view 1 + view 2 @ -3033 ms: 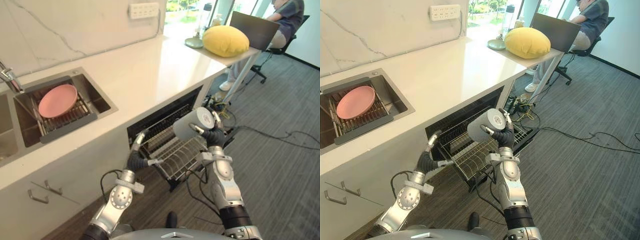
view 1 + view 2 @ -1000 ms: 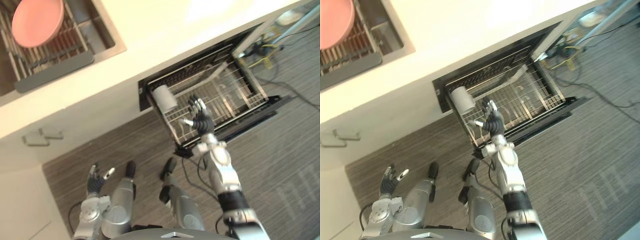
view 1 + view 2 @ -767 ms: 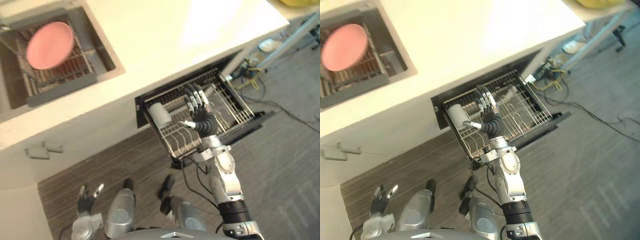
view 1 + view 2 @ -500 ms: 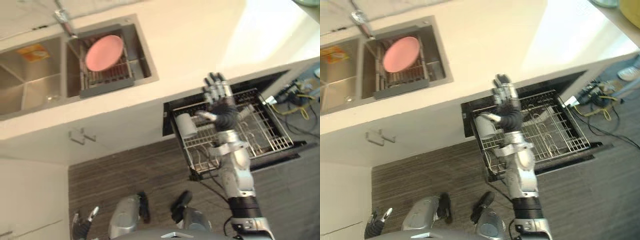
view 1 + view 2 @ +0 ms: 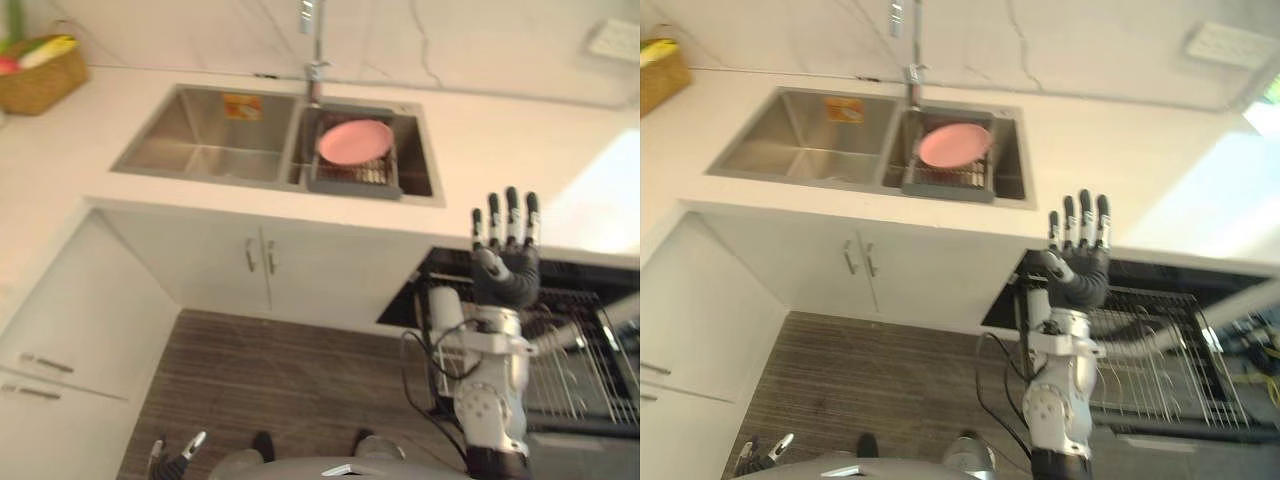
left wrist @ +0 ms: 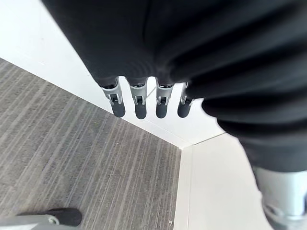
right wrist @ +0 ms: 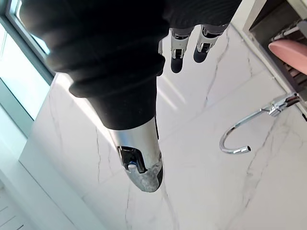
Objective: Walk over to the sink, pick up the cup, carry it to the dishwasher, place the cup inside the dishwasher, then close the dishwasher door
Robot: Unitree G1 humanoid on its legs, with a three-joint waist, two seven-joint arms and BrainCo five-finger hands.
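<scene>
**Kitchen: the cup [image 5: 446,308] was in the open dishwasher [image 5: 1140,275], both robot hands empty**

The scene was a kitchen with a long white table [image 5: 480,170] along a marble wall and a grey striped floor [image 5: 270,380] before it. The cup, white, sat in the wire rack [image 5: 1160,370] of the dishwasher, at the rack's end nearest to the cabinet doors [image 5: 230,265]. I could not tell if it stood or lay. The rack was pulled out from under the table, so the dishwasher was not closed.

Just beside the cup, the right robot hand [image 5: 505,265] was raised in front of the table edge. Its fingers were straight and pointed up, a little apart, and it held nothing and did not touch the cup. The left robot hand [image 5: 172,464] hung low over the floor, well apart from the dishwasher. Its fingers [image 6: 140,106] were straight too, with nothing in them.

Further along the table was a double steel sink [image 5: 200,165] with a tap [image 5: 313,40] behind it. A pink plate [image 5: 355,140] rested on a drainer [image 5: 355,180] in the basin nearer to the dishwasher. A woven basket [image 5: 40,85] stood at the far end.
</scene>
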